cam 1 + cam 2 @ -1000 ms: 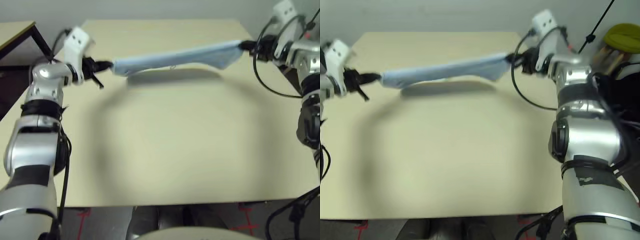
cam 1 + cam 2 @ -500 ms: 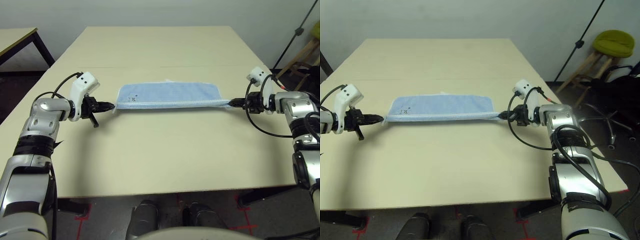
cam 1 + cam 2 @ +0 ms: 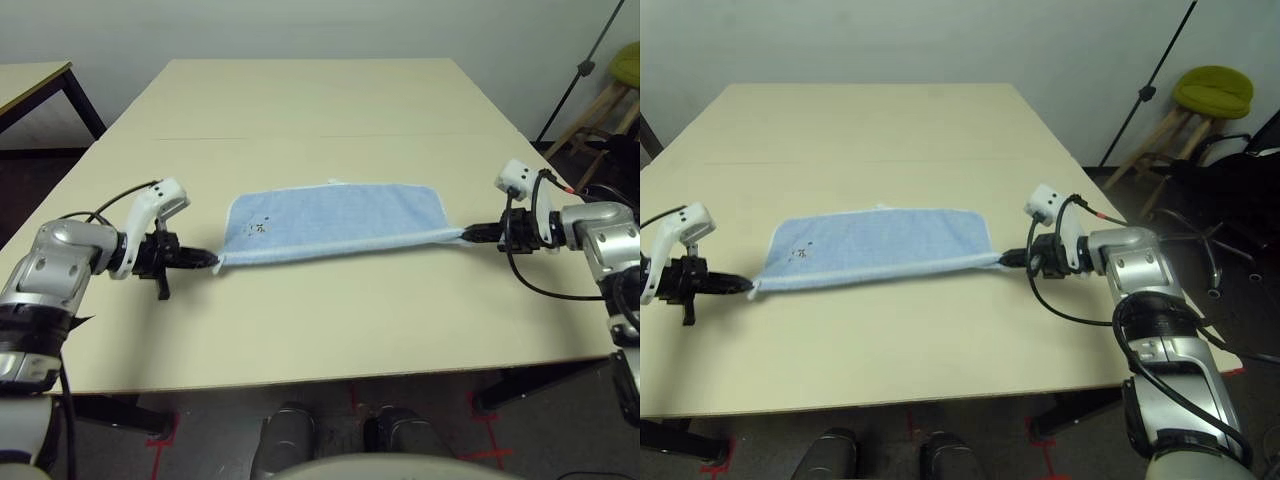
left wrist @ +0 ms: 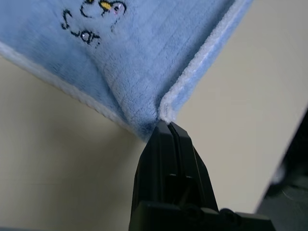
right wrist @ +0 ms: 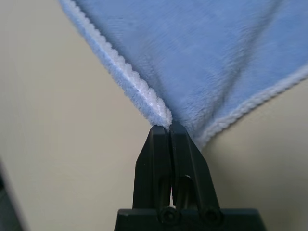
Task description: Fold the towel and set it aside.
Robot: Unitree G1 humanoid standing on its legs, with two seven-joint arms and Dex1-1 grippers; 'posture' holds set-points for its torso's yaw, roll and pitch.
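The towel point(image 3: 335, 222) carries a small embroidered mark near the corner held on the robot's left: dark looping letters beside a yellow blob, the lettering too partial to read in the left wrist view. It is a light-blue terry cloth, softly napped, rectangular, bordered all round by a white stitched cord edge. It lies stretched flat across the middle of the pale beige desk point(image 3: 330, 100), its long side running left to right, the near edge drawn taut between the 2 arms. The left tool point(image 3: 208, 262) has its 2 black fingers pressed together on the towel's near-left corner, where the fabric puckers into a fold at the tips. The right tool point(image 3: 470, 233) is likewise clamped tight on the near-right corner, the white cord edge bunching right at its tips. Both tools sit low, just above the desk's smooth matte surface
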